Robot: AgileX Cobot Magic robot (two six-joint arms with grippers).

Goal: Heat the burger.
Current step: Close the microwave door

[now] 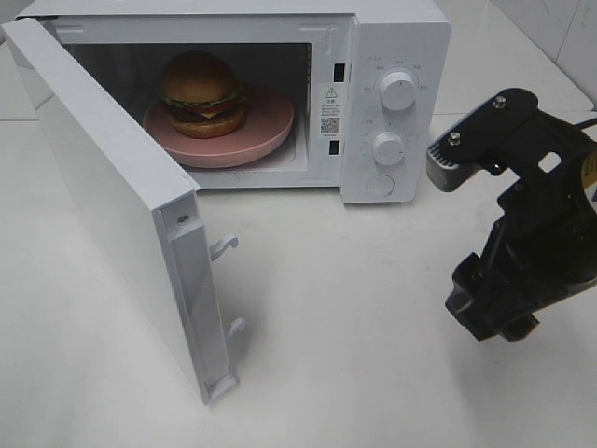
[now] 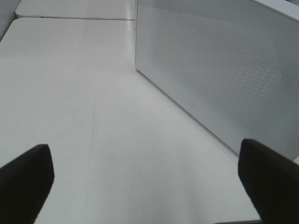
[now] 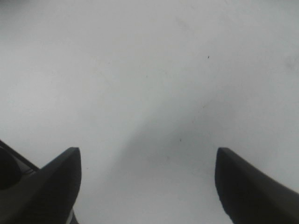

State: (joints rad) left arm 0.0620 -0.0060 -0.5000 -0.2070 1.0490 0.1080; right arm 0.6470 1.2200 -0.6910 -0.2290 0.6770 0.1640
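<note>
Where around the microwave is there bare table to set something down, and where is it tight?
Bare table lies in front of the microwave, between its open door and the right gripper. More lies outside the door, by the left gripper. Tight: the cavity, filled by the pink plate and burger.

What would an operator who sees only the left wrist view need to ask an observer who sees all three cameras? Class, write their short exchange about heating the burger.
Operator: I see only a white perforated panel near my open left gripper. What am I missing?
Observer: The burger sits on a pink plate inside the microwave.
Operator: Is the door shut?
Observer: No, the door stands wide open. Your panel is its outer face.
</note>
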